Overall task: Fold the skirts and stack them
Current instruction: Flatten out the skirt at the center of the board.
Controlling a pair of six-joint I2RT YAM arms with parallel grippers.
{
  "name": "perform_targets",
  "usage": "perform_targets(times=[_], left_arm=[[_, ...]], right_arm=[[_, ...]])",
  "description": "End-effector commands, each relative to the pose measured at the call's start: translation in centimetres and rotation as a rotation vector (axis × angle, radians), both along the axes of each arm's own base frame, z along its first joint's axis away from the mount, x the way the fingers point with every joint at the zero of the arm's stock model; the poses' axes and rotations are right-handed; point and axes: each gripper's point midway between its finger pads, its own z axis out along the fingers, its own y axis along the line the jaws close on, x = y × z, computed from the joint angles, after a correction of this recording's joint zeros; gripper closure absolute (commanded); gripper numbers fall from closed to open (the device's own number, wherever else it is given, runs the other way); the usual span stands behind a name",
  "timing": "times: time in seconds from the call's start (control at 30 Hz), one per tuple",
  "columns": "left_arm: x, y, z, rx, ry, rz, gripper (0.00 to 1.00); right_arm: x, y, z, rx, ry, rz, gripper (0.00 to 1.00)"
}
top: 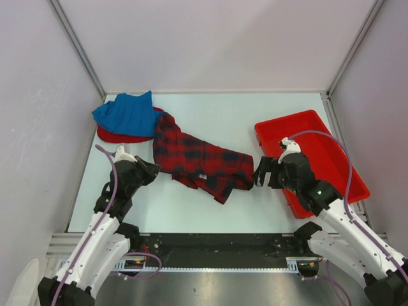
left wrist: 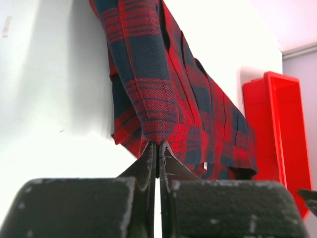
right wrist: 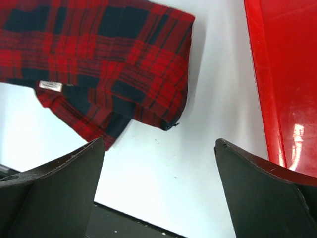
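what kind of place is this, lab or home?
Likely a lab test cell: blank white walls box in the table, left arm and right arm bolted at its edge, plaid shirt and red tray as props.

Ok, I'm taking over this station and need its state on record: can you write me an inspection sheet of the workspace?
Surface: pale table, flat, no spills seen.
Job's things: plaid shirt lying rumpled across the middle; blue skirt lying on the red skirt at the far left corner.
Clutter: red tray on the right, partly under the right arm.
Jaws: left jaws shut on an edge of the plaid shirt; right jaws open near its other end, holding nothing.
Cables: a purple cable runs along the left arm; another arcs over the tray.
Surroundings: pale walls around the table, metal rail at the near edge.
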Motion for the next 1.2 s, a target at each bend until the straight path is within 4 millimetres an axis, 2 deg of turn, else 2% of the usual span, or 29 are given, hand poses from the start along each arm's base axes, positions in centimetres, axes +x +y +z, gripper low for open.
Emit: perform_targets(times=[0.0,0.1,0.2,0.27,0.3,0.4,0.5,0.53,0.63,0.73,0.83,0.93,0.97,1.03,1.07,1.17], left_arm=[[-0.8,1.3,-0.2,0.022,0.015,0.065,1.00],[-0.8,1.0,-0.1,0.014,0.014,0.049,1.00],[-0.9,1.0,-0.4,0.016,0.024,0.046,1.00],[-0.9,1.0,-0.4,0.016,0.024,0.047,1.00],[-0.9,1.1,-0.7,0.017,0.027,0.053,1.00],[-1.0,1.2,-0.7,0.016,0.034,0.056,1.00],[-1.1,1.4,-1.0,0.021,0.043,0.068,1.00],[-1.1,1.5,-0.9,0.024,0.039,0.075,1.00],[-1.1,1.6,-0.8,0.024,0.035,0.078,1.00],[-1.1,1.6,-0.8,0.027,0.040,0.077,1.00],[-1.1,1.7,-0.8,0.028,0.038,0.085,1.00],[-1.1,1.8,-0.6,0.031,0.038,0.085,0.99],[-1.1,1.9,-0.6,0.033,0.036,0.093,1.00],[-1.1,2.0,-0.6,0.033,0.035,0.101,1.00],[-0.9,2.0,-0.4,0.027,0.029,0.105,1.00],[-0.4,2.0,0.1,0.012,0.011,0.118,1.00]], right_arm=[[-0.7,0.9,1.4,0.102,-0.028,0.013,0.03],[-1.3,3.0,0.7,0.157,0.005,0.107,0.05],[-0.7,3.3,-1.2,0.112,0.049,0.087,0.07],[0.3,3.0,-2.2,0.071,0.050,0.032,0.09],[0.7,3.1,-3.5,0.044,0.083,0.019,0.10],[2.1,3.8,-4.9,0.037,0.106,-0.019,0.13],[3.3,4.4,-6.0,0.001,0.086,-0.001,0.20],[3.8,4.1,-7.3,-0.044,0.098,-0.018,0.22],[5.2,3.7,-8.6,-0.096,0.080,-0.043,0.28],[5.9,4.8,-9.3,-0.064,0.081,0.006,0.36],[6.1,5.5,-9.7,-0.062,0.069,0.054,0.50],[7.0,5.9,-9.5,-0.056,0.032,0.051,0.73],[7.3,5.7,-9.0,-0.051,0.016,0.041,0.85],[7.4,5.7,-8.4,-0.047,-0.002,0.036,0.92],[7.6,5.5,-7.6,-0.044,-0.026,0.034,0.99],[7.6,5.2,-6.4,-0.041,-0.063,0.033,1.00]])
